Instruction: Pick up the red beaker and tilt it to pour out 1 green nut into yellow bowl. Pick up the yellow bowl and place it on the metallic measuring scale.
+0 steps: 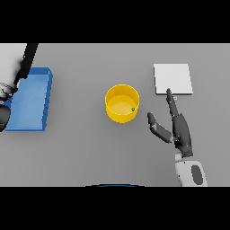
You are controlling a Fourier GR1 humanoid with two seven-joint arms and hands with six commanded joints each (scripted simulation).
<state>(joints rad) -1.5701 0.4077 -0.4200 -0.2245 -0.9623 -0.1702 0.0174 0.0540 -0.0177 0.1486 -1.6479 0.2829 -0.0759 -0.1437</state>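
A yellow bowl point(121, 103) stands on the grey table near the middle, with one small green nut point(133, 109) inside at its right side. The metallic scale point(173, 79) is a flat pale square at the back right. My right hand point(179, 129) lies between them, right of the bowl and apart from it, open with straight fingers reaching toward the scale's front edge and the thumb spread to the left. My left hand point(3, 117) shows only as a dark part at the far left edge. No red beaker is in view.
A blue tray point(31, 98) sits at the left, beside my left arm point(13, 72), which comes in along that side.
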